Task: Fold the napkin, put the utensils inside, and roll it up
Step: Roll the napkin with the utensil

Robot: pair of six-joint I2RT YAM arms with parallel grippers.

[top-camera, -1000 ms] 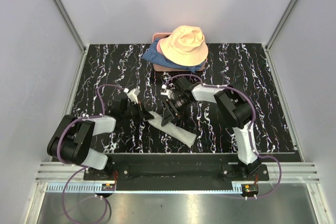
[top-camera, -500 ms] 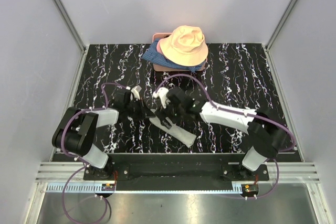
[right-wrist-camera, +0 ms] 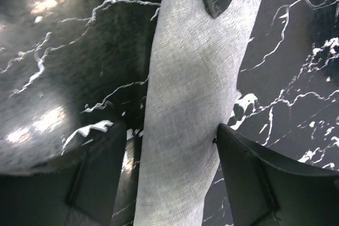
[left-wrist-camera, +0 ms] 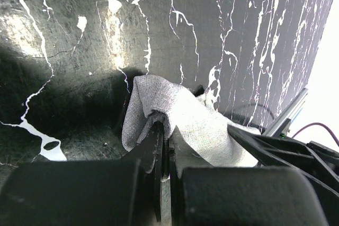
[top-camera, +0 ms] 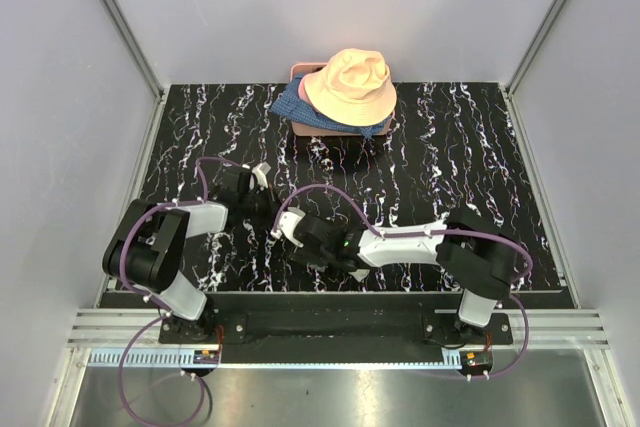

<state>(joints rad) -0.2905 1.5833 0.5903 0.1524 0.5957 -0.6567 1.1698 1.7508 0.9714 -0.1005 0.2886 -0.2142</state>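
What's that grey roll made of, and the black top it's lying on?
The napkin looks like matte woven cloth: a fine weave shows, and it creases softly. The tabletop is glossy with white marble-like veins and glare patches. Whether it is stone or printed laminate, I cannot tell.

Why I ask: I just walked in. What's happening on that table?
Two robot arms are working a grey napkin, already rolled into a narrow bundle. The left gripper pinches one end with shut jaws; the right gripper straddles the roll, jaws open. No utensils are visible. The peach bucket hat sits at the back.

Napkin (left-wrist-camera: 196, 125) between pinched-together jaws
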